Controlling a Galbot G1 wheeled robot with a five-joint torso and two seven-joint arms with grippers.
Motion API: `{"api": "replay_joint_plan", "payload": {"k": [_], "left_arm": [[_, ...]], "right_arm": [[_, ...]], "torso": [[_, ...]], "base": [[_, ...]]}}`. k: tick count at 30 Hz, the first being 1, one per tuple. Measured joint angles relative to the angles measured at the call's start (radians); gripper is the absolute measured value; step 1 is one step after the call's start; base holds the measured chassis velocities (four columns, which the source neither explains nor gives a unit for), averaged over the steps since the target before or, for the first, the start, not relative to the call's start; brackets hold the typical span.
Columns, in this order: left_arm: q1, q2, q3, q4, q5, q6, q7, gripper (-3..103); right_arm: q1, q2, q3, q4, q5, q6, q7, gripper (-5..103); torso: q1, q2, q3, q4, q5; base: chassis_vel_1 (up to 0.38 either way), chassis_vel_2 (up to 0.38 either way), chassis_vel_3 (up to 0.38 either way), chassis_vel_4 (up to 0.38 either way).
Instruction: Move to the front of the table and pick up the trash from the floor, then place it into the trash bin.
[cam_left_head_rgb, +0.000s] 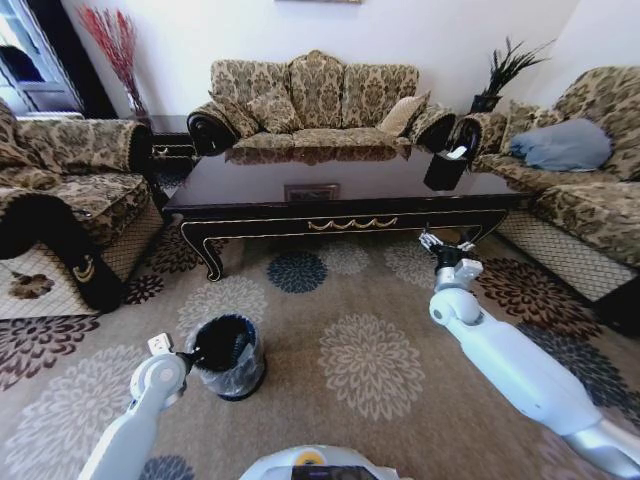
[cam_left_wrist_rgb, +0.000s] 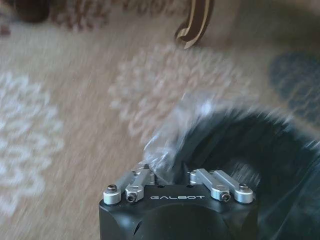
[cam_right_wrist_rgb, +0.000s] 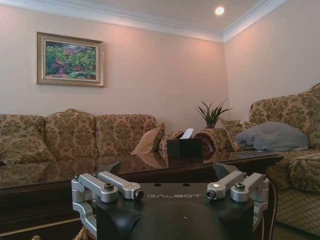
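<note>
Nearest the robot, low on its left: the left gripper (cam_left_head_rgb: 192, 354) sits right at the rim of the trash bin (cam_left_head_rgb: 232, 358), a small round black bin w/ a crinkly clear bag liner, standing on the flowered carpet (cam_left_head_rgb: 370, 360). In the left wrist view the gripper (cam_left_wrist_rgb: 172, 172) has its finger links folded in close over the bag edge, tips buried in the plastic; can't tell if anything is pinched there, or if the tips meet. The bin's dark inside (cam_left_wrist_rgb: 240, 160) is just beyond. No litter can be made out on the carpet.

Right side, a bit farther: the right arm reaches fwd, and the right gripper (cam_left_head_rgb: 447, 243) hangs in the air just short of the table's front rail, near its right end, fingers spread wide, nothing held. From its wrist cam the fingers (cam_right_wrist_rgb: 107, 185) stand apart on both sides.

Next, the table (cam_left_head_rgb: 340, 225): long, dark, glossy, gold scroll on the front rail, carved leg (cam_left_wrist_rgb: 195, 22) not far from the bin. On its right end, a black tissue box (cam_right_wrist_rgb: 184, 147) w/ white tissue sticking up.

Behind: patterned sofa (cam_left_head_rgb: 315, 100) along the wall, armchairs either side, grey cushion (cam_left_head_rgb: 560, 145) on the right one, a potted plant (cam_right_wrist_rgb: 212, 114) in the corner, and a framed painting (cam_right_wrist_rgb: 70, 59) above.
</note>
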Motion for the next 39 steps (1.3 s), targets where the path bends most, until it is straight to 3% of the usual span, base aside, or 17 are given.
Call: {"api": "replay_joint_plan", "payload": {"k": [3, 7, 9, 13, 17, 19, 20, 22, 23, 29, 34, 39], "left_arm": [[0.025, 0.007, -0.008, -0.038, 0.118, -0.055, 0.089, 43], [0.067, 0.006, -0.031, -0.095, 0.213, -0.105, 0.147, 54], [0.094, -0.001, -0.057, -0.144, 0.251, -0.13, 0.18, 64], [0.125, -0.005, -0.097, -0.207, 0.295, -0.15, 0.208, 76], [0.151, 0.004, -0.156, -0.236, 0.375, -0.198, 0.282, 92], [0.176, 0.021, -0.212, -0.237, 0.518, -0.298, 0.438, 96], [0.176, 0.021, -0.212, -0.237, 0.518, -0.298, 0.438, 96], [0.191, 0.042, -0.257, -0.181, 0.735, -0.473, 0.633, 100], [0.193, 0.043, -0.266, -0.17, 0.763, -0.512, 0.672, 100], [0.242, -0.003, -0.304, -0.255, 0.711, -0.557, 0.72, 100], [0.349, -0.046, -0.352, -0.335, 0.734, -0.593, 0.755, 100], [0.4, -0.092, -0.381, -0.374, 0.784, -0.619, 0.774, 100]], "right_arm": [[-0.066, 0.0, 0.061, 0.017, -0.013, 0.002, -0.007, 100], [-0.13, 0.004, 0.128, 0.041, -0.031, 0.007, -0.018, 100], [-0.176, 0.009, 0.178, 0.064, -0.04, 0.009, -0.027, 100], [-0.244, 0.017, 0.245, 0.101, -0.046, 0.01, -0.038, 100], [-0.316, 0.026, 0.301, 0.14, -0.052, 0.029, -0.085, 100], [-0.369, 0.031, 0.339, 0.169, -0.059, 0.043, -0.126, 100], [-0.369, 0.031, 0.339, 0.169, -0.059, 0.043, -0.126, 100], [-0.418, 0.036, 0.369, 0.197, -0.088, 0.052, -0.164, 100], [-0.438, 0.04, 0.382, 0.209, -0.104, 0.059, -0.18, 100], [-0.524, 0.079, 0.444, 0.265, -0.152, 0.086, -0.256, 100], [-0.619, 0.108, 0.517, 0.336, -0.161, 0.104, -0.37, 100], [-0.674, 0.13, 0.546, 0.393, -0.167, 0.108, -0.418, 100]], "torso": [[0.0, 0.0, 0.0, -0.0003, 0.0006], [0.0, 0.0, 0.0, 0.0, 0.0005], [0.0, 0.0, 0.0, 0.0001, 0.0], [0.0, 0.0, 0.0, 0.0, 0.0004], [0.0, 0.0, 0.0, -0.0001, 0.0001], [0.0, 0.0, 0.0, 0.0001, -0.0001], [0.0, 0.0, 0.0, 0.0001, -0.0001], [0.0, 0.0, 0.0, 0.0, 0.0007], [0.0, 0.0, 0.0, 0.0, -0.0004], [0.0, 0.0, 0.0, 0.0, 0.0006], [0.0, 0.0, 0.0, 0.0001, 0.0001], [0.0, 0.0, 0.0, 0.0, 0.0001]], "base": [[0.0, 0.0, 0.0, 0.0], [0.0, 0.0, 0.0, 0.0], [0.0, 0.0, 0.0, 0.0], [0.0, 0.0, 0.0, 0.0], [0.0, 0.0, 0.0, 0.0], [0.0, 0.0, 0.0, 0.0], [0.0, 0.0, 0.0, 0.0], [0.0, 0.0, 0.0, 0.0], [0.0, 0.0, 0.0, 0.0], [0.0, 0.0, 0.0, 0.0], [0.0, 0.0, 0.0, 0.0], [0.0, 0.0, 0.0, 0.0]]}}
